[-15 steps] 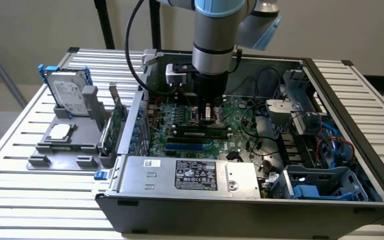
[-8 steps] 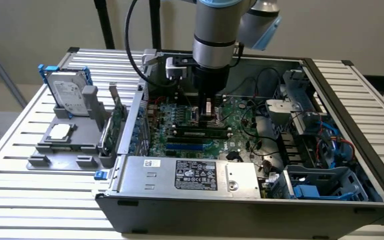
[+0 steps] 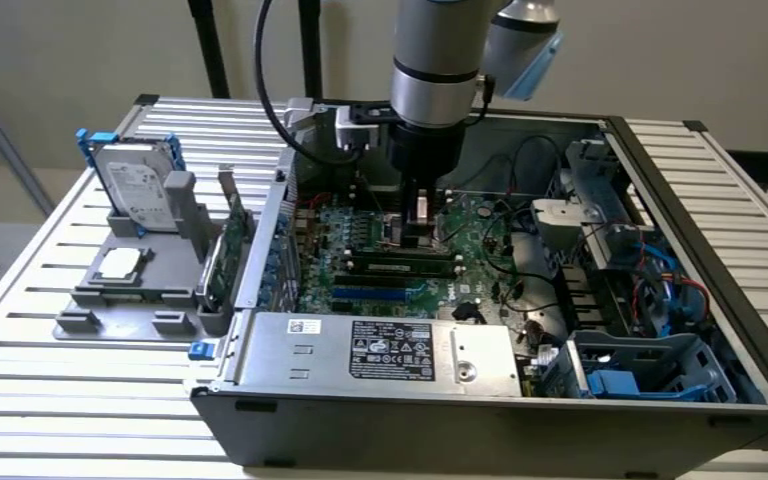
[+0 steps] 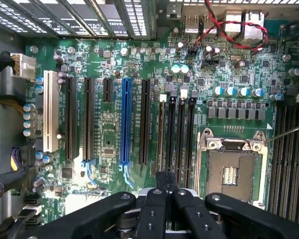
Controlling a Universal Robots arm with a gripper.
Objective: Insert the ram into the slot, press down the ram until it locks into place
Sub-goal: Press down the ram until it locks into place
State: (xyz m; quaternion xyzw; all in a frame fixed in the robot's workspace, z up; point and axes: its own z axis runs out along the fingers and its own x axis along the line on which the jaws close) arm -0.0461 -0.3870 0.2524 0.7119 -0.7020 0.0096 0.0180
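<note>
The ram (image 3: 391, 266) shows in the exterior view as a long thin dark strip with a green edge, lying along the black memory sockets in the middle of the motherboard (image 3: 357, 235), and it looks to be standing in the slot (image 3: 387, 273), though I cannot tell whether the end clips have caught it. My gripper (image 3: 419, 232) hangs straight down into the open computer case (image 3: 491, 420) just beside that strip, on its far side in the exterior view, and I cannot tell whether I touch it. In the wrist view my gripper (image 4: 165, 180) has its fingertips drawn together, with nothing I can make out between them, and the parallel black memory sockets (image 4: 177, 139) run away from the tips, small white clips at their far ends. Beside them on one side is the bare CPU socket (image 4: 231, 169) in its metal frame, and on the other a row of black expansion slots, the bright blue slot (image 4: 124, 122) and a white slot (image 4: 51, 109). Red and black wires (image 4: 229, 30) loop near the rear ports. In the exterior view the power supply (image 3: 371, 350) with its label fills the near edge of the case, which sits on a slatted metal table (image 3: 37, 400); at the exterior view's left a grey fixture (image 3: 117, 290) holds a hard drive (image 3: 141, 185) upright
</note>
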